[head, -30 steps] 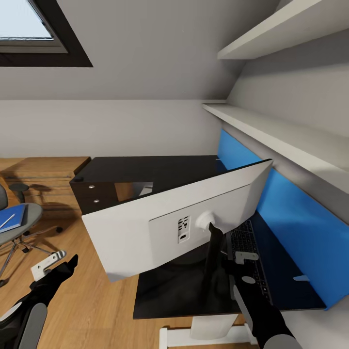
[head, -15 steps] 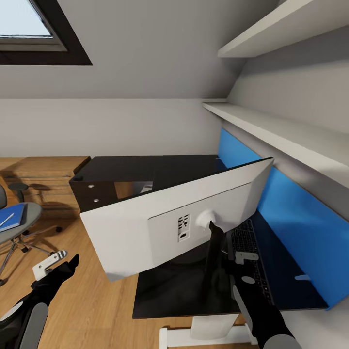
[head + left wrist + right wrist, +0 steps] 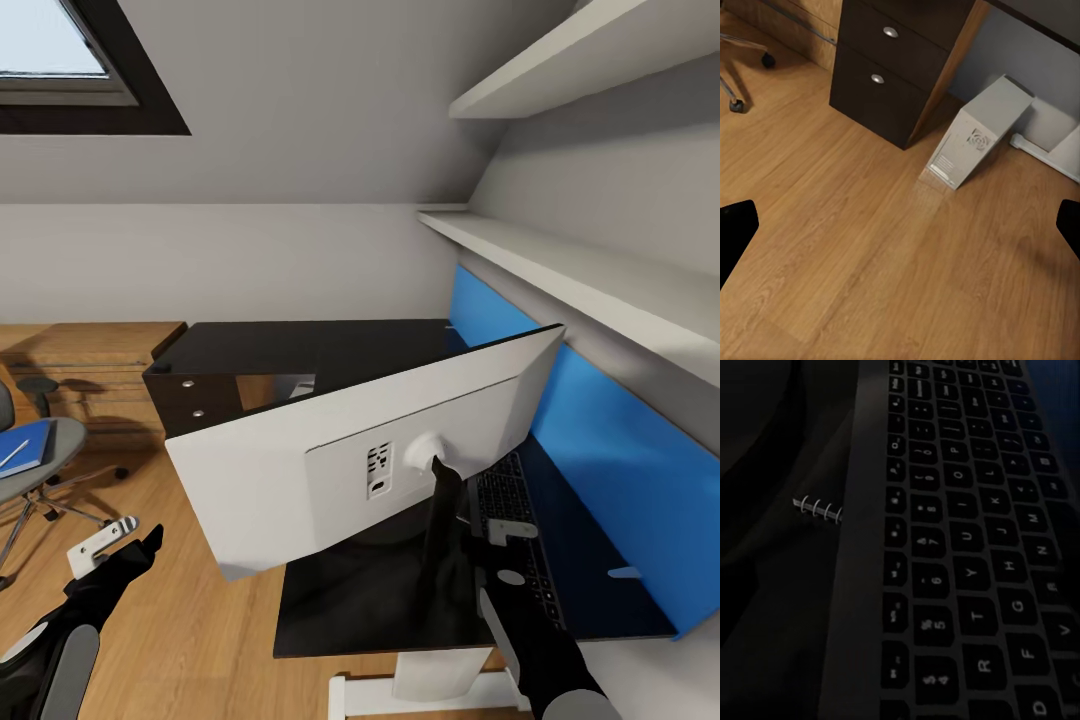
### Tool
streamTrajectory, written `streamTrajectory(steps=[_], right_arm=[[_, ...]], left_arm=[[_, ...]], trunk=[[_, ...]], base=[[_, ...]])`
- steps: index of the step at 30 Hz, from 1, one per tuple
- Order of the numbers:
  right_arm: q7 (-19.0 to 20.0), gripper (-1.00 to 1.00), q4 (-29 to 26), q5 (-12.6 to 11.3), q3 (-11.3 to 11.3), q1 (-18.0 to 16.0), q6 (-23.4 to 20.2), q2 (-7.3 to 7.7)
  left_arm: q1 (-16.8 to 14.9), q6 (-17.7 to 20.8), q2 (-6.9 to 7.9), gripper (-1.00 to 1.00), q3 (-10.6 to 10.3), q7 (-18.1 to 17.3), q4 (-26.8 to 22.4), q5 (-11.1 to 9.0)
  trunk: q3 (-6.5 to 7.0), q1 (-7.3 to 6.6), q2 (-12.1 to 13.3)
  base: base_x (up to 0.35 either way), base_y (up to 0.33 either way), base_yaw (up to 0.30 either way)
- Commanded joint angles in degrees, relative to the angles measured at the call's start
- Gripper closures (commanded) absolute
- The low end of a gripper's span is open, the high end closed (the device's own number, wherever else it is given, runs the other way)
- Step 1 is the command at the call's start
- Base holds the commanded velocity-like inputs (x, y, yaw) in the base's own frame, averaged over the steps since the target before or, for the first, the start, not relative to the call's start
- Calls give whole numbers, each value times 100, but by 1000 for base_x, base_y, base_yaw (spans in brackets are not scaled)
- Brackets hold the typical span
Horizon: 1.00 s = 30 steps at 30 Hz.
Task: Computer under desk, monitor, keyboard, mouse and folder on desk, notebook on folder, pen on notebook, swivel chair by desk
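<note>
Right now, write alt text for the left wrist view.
A light grey computer tower stands on the wooden floor beside the desk's dark drawers with round silver knobs. The open left gripper's black fingertips frame the scene.

Your arms: black shells with grey rounded segments; left gripper (image 3: pixel 118 541) has a white bracket with dark screw holes, black fingers.

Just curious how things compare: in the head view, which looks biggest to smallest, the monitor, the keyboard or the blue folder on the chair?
1. Light grey-backed wide monitor, nearest the camera.
2. Slim dark keyboard, partly hidden.
3. Flat blue folder, farther off and cropped.
</note>
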<state>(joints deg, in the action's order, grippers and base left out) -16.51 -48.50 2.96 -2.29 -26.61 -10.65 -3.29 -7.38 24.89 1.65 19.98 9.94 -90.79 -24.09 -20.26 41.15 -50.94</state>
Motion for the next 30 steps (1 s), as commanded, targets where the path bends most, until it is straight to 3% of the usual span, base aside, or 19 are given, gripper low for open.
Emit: streamTrajectory(steps=[1,10,30], right_arm=[[-33,-100,-10,37,-10,-2,-42,-5],[-102,-100,-10,46,-9,-2,-42,-13],[-107,-100,-10,47,-9,-2,-42,-7]], left_arm=[[-2,26,2,-100,-3,43,-9,-61],[-5,25,2,-100,-3,42,-9,-61],[-4,25,2,-100,-3,43,-9,-61]], trunk=[[-7,1,-5],[-7,1,-5],[-366,440,-808]], base=[[0,0,0],[0,0,0],[0,0,0]])
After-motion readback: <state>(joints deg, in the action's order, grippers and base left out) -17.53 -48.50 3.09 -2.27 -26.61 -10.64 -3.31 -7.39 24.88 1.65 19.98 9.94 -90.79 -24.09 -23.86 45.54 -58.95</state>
